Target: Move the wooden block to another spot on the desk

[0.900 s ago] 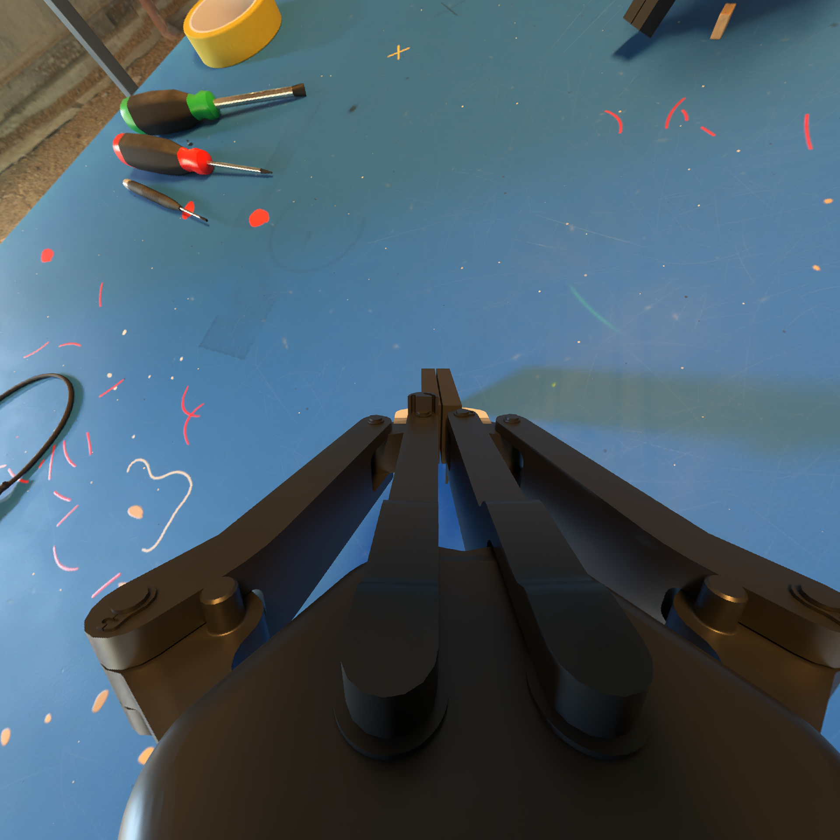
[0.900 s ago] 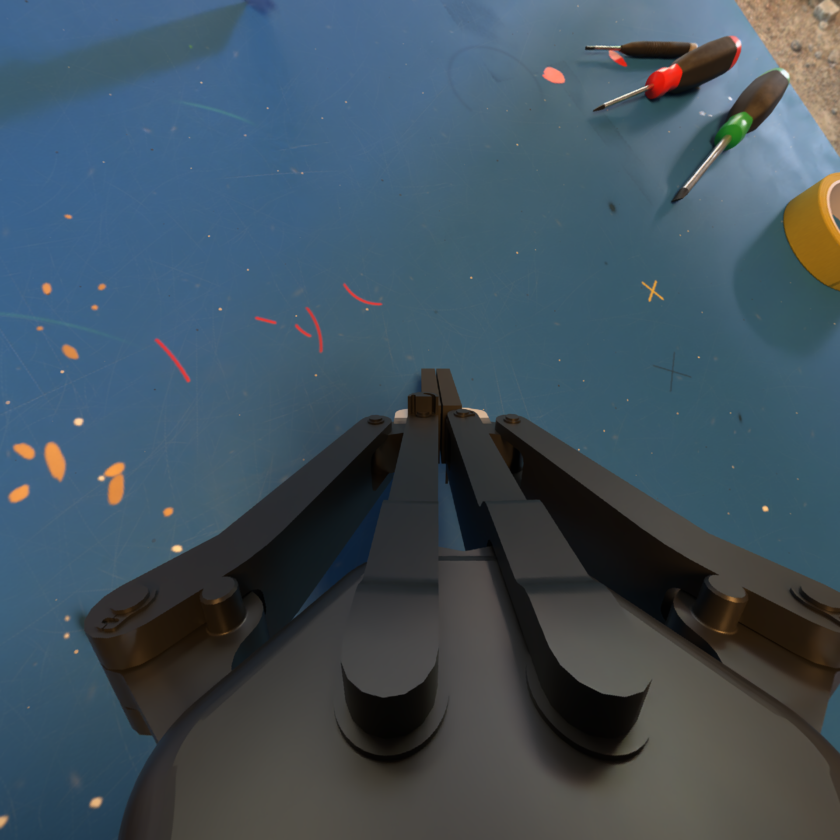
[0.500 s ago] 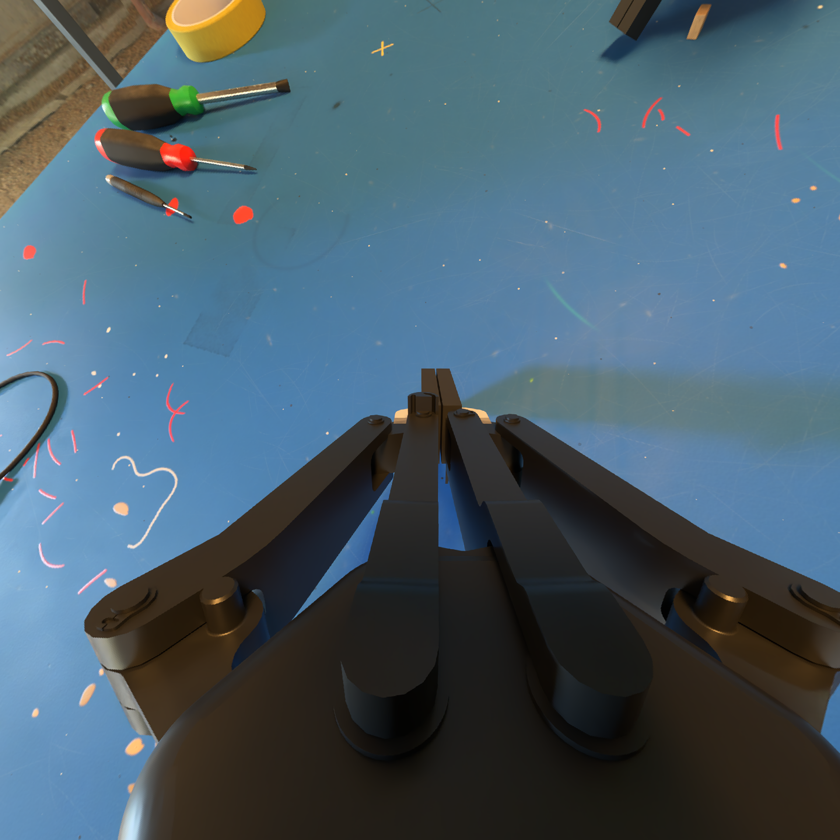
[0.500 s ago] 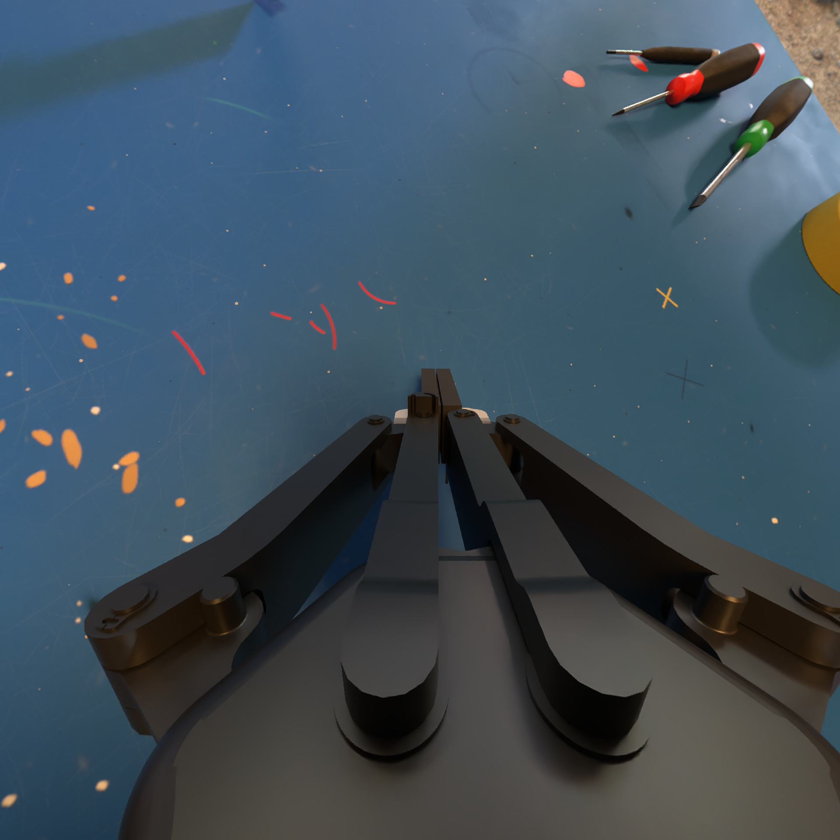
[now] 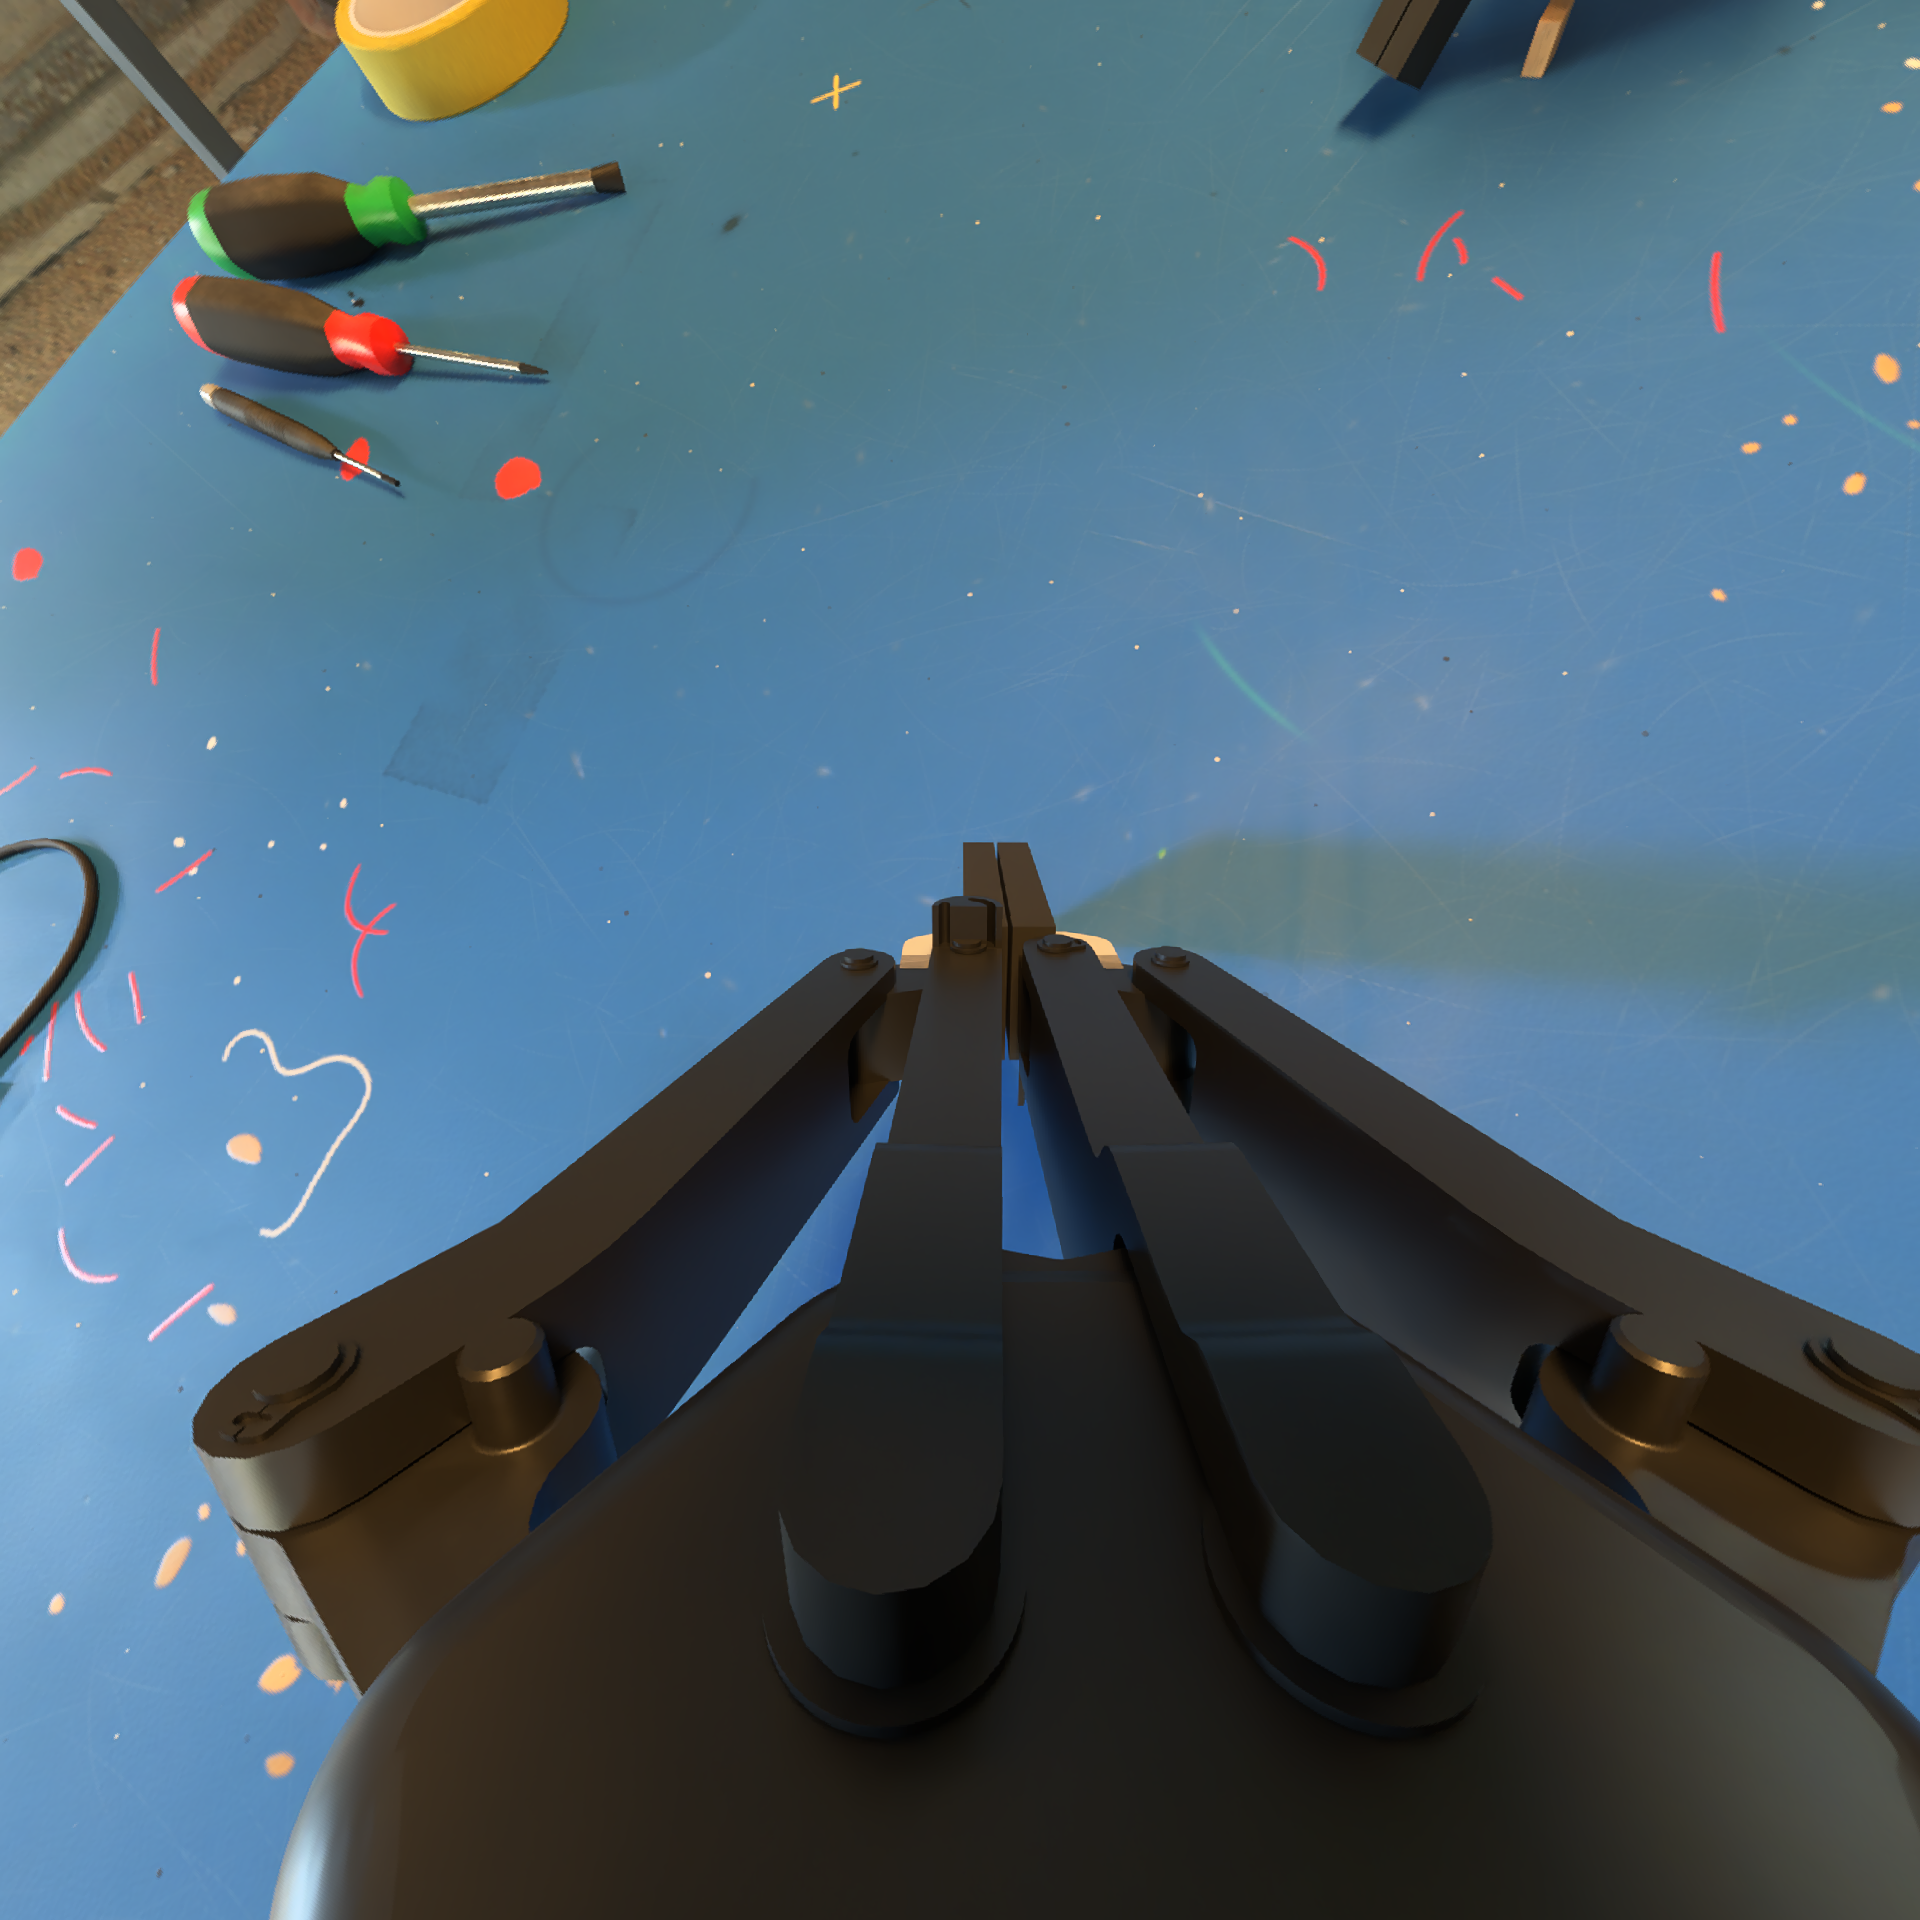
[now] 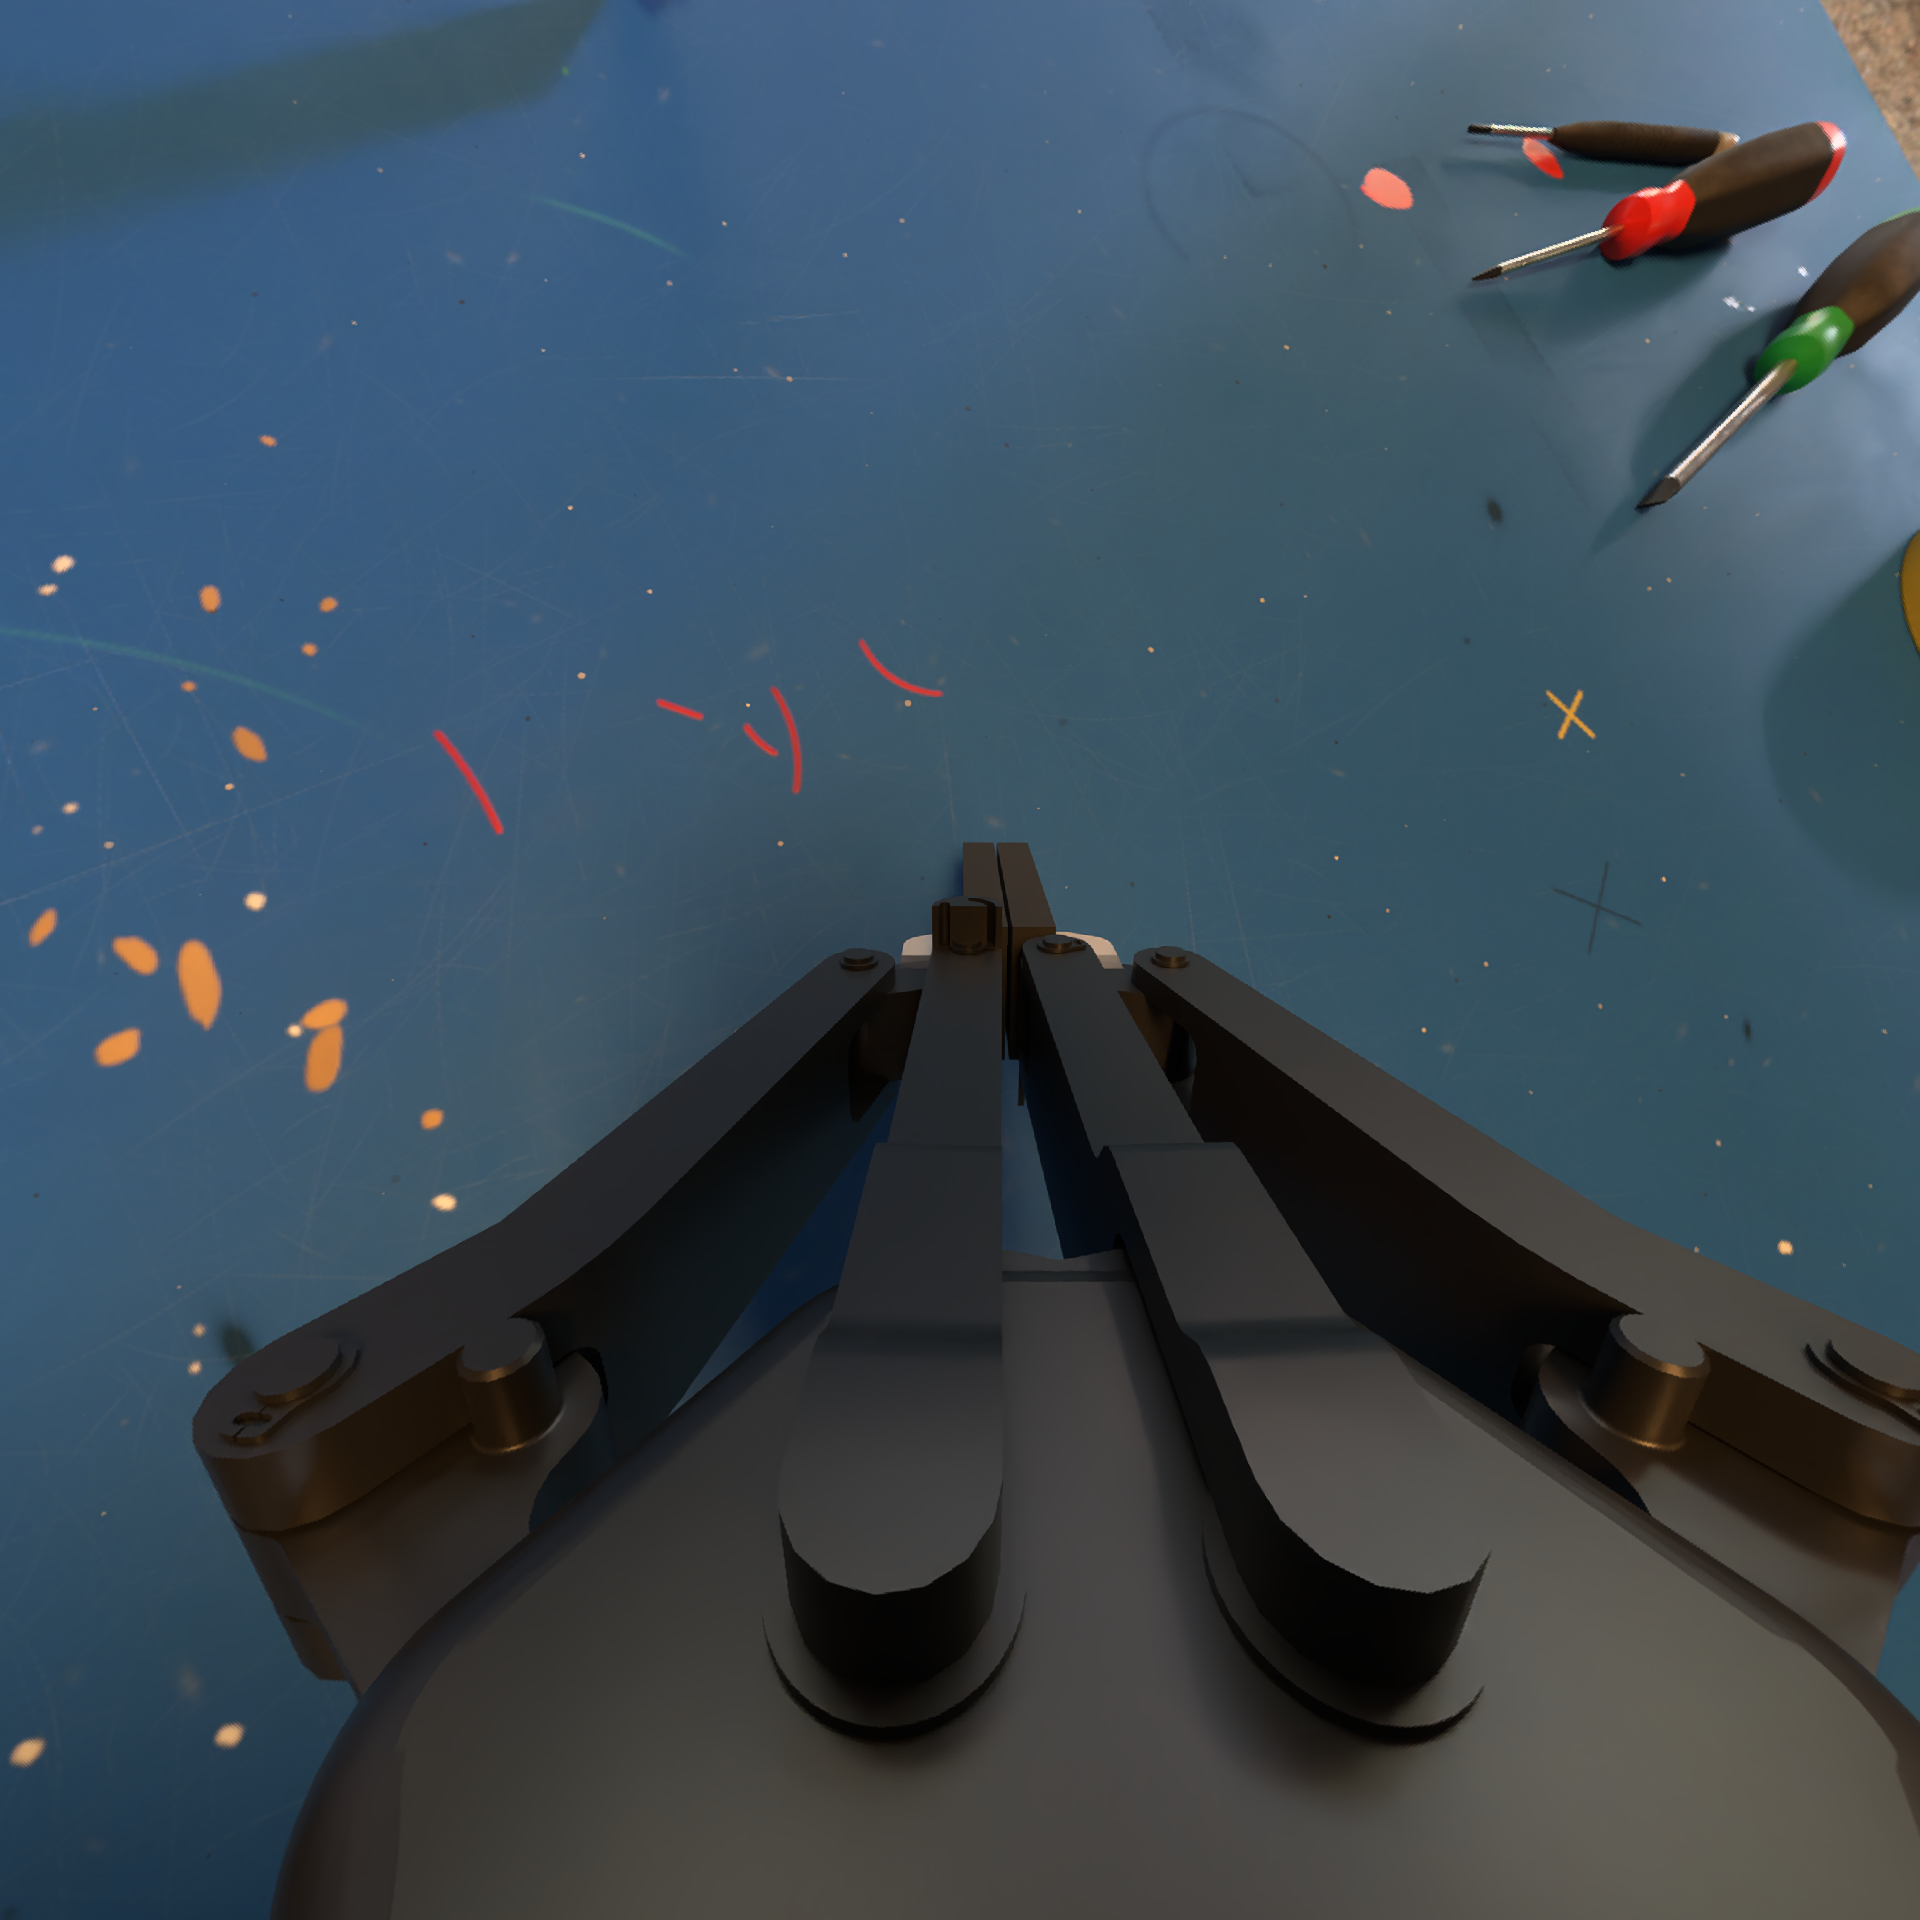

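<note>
Both pincers are pressed together with nothing between them: the left gripper point(image 5: 995, 868) and the right gripper point(image 6: 995, 868) hover over the blue desk point(image 5: 1039, 540). At the top edge of the left wrist view, a pale tan wooden block point(image 5: 1545, 36) shows only as a narrow sliver, its long axis running away from the camera and leaning slightly right, just beside dark fingers point(image 5: 1405, 36) of the other arm. Whether they touch cannot be told. Three screwdrivers point(image 5: 312, 223) lie far left.

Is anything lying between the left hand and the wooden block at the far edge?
Nothing visible does: only bare, paint-flecked desk lies between the left hand and the wooden block. The screwdrivers sit well off to the side.
</note>
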